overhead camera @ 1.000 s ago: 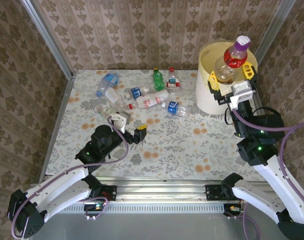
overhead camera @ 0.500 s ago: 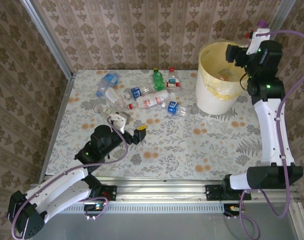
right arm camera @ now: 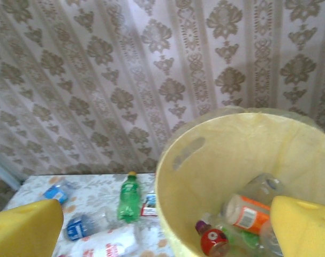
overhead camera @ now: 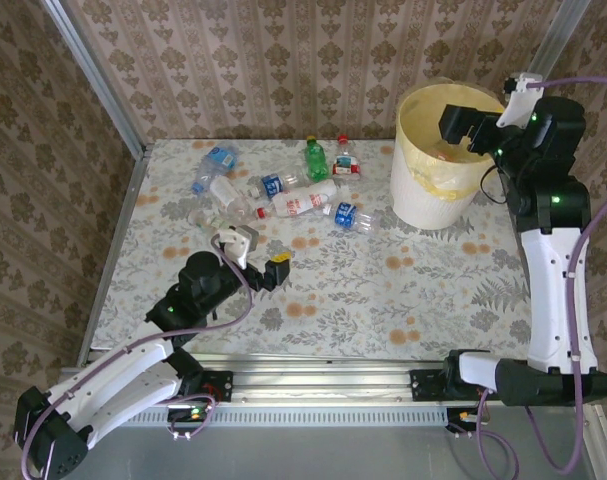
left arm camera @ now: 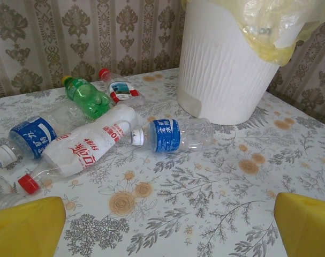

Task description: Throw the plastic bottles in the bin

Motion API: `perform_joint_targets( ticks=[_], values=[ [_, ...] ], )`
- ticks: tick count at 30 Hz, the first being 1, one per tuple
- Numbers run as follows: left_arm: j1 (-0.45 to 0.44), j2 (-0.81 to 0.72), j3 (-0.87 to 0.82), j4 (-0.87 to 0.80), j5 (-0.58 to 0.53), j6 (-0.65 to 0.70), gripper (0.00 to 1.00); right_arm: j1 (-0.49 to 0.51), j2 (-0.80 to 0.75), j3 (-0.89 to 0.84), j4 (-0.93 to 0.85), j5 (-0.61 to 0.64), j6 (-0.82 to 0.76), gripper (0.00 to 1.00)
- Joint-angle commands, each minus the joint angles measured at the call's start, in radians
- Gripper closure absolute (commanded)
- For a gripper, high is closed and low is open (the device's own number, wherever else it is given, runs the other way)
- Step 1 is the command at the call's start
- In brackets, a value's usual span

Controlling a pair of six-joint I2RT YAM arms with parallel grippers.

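While the right gripper (overhead camera: 470,130) hangs over the rim of the white ribbed cylindrical bin (overhead camera: 423,195) with its translucent yellow plastic bag liner, at the upper right of the overhead view, its jaws stand spread wide with nothing between them. In its wrist view the yellow pads (right arm camera: 25,230) sit in the two lower corners. The bin's inside lies at lower right, holding an orange-labelled clear bottle (right arm camera: 248,213) and a purple-capped bottle (right arm camera: 211,242) among other clear ones.

The left gripper (overhead camera: 260,256) sits centre-left in the overhead view, above the flower-patterned table (overhead camera: 383,290). Its jaws are likewise wide apart and empty.

The loose plastic bottles lie clustered on the table in the upper middle of the overhead view, left of the bin. Among them are a green bottle with a yellow cap (overhead camera: 316,160), a small red-capped bottle with a white label (overhead camera: 344,157) just beside it, a crumpled white-labelled bottle with red print (overhead camera: 298,200), and a clear bottle with a blue label (overhead camera: 348,215) nearest the bin. Further blue-labelled bottles (overhead camera: 215,165) lie towards the upper left.
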Motion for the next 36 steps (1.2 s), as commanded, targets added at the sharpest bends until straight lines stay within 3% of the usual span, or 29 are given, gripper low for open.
perform_joint_targets(
  ticks=[1, 8, 12, 22, 36],
  values=[
    [0.011, -0.025, -0.003, -0.016, 0.01, -0.003, 0.0, -0.003, -0.004, 0.002, -0.038, -0.129, 0.055, 0.0],
    [0.011, -0.048, -0.007, -0.028, 0.006, -0.009, 0.0, 0.034, -0.027, -0.086, -0.02, -0.228, 0.041, 0.0],
    [0.01, -0.045, -0.004, -0.026, 0.008, -0.014, 0.0, 0.109, -0.019, -0.111, -0.057, -0.237, -0.019, 0.0],
    [0.01, -0.044, 0.003, -0.034, 0.009, -0.017, 0.0, 0.332, 0.11, -0.14, -0.195, -0.154, -0.174, 0.0],
    [0.01, -0.051, 0.003, -0.039, 0.008, -0.018, 0.0, 0.439, 0.392, -0.141, -0.325, 0.052, -0.34, 0.0]
  ],
)
